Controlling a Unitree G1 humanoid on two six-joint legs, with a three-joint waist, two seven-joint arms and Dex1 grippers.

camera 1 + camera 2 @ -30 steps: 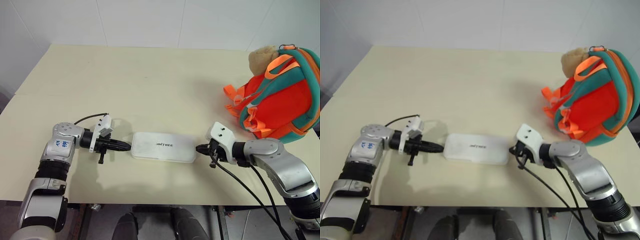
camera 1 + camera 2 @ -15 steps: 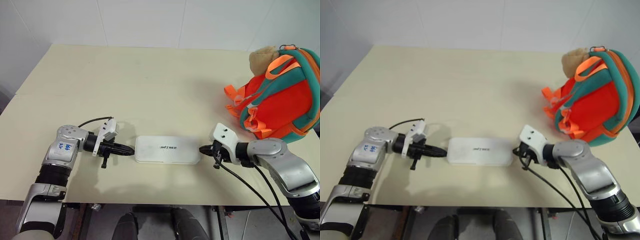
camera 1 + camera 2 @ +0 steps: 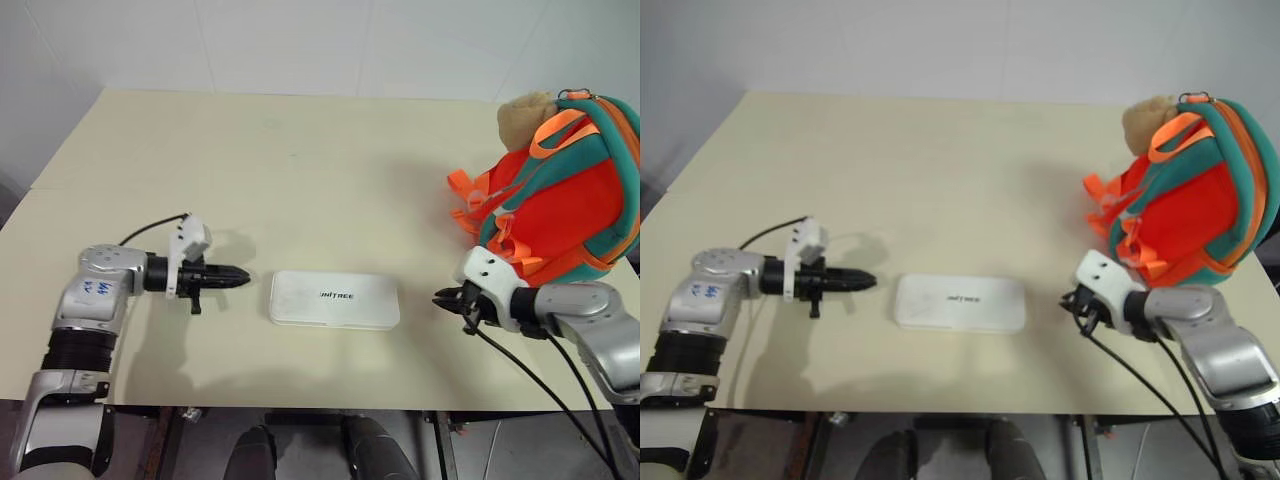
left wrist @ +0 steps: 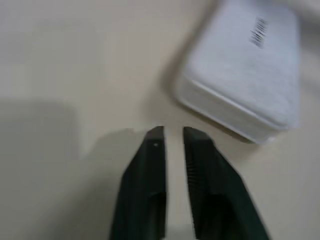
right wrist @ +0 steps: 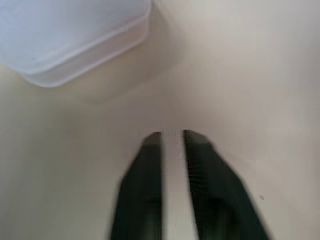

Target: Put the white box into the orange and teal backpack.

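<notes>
The white box point(image 3: 334, 299) lies flat on the table near the front edge, its dark lettering facing up. A short gap to the left of its left end, my left gripper point(image 3: 245, 275) points at it, the fingers point(image 4: 152, 150) a narrow slit apart and empty, with the box's corner point(image 4: 245, 75) ahead. My right gripper point(image 3: 440, 298) hovers off the box's right end, also slightly open and empty point(image 5: 172, 134). The orange and teal backpack point(image 3: 560, 200) stands at the table's right edge, just behind my right arm.
A tan plush toy point(image 3: 525, 115) sits on top of the backpack. The cream table point(image 3: 300, 150) stretches wide behind the box. A white wall rises behind the table. Black cables hang from my right wrist over the front edge.
Both grippers have pulled away from the box's ends, the left going left and the right going right. Their fingers have parted a little. The box lies where they left it.
</notes>
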